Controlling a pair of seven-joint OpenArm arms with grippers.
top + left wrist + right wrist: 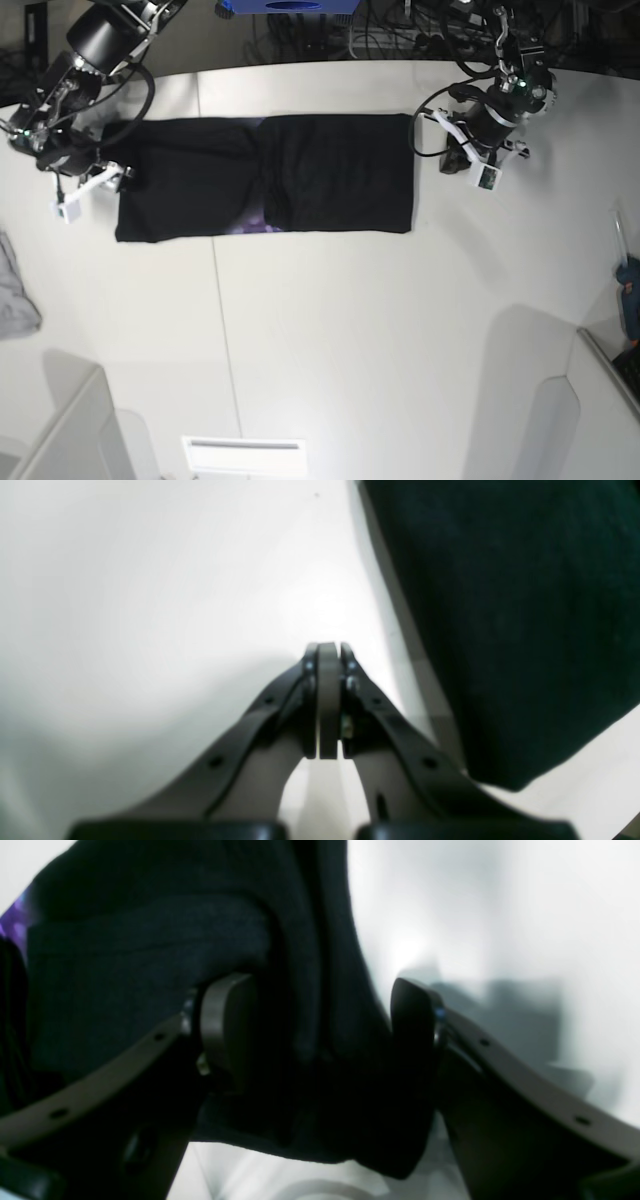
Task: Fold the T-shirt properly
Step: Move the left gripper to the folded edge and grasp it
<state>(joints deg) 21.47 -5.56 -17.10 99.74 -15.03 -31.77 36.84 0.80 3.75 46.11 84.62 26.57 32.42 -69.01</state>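
Fingertips of the left gripper (328, 705) meet in the left wrist view, closed on nothing, above white table (175, 605); the black T-shirt (520, 630) lies beside them, toward the right of that view, its near corner just beside the gripper. In the right wrist view, the right gripper (322, 1025) stands wide open with the T-shirt's dark folds between and below its fingers, and a bit of purple print shows at the left edge. In the base view, the T-shirt stretches across the table between the two grippers, one end under the right gripper, the other just beside the left one, with purple showing near its middle.
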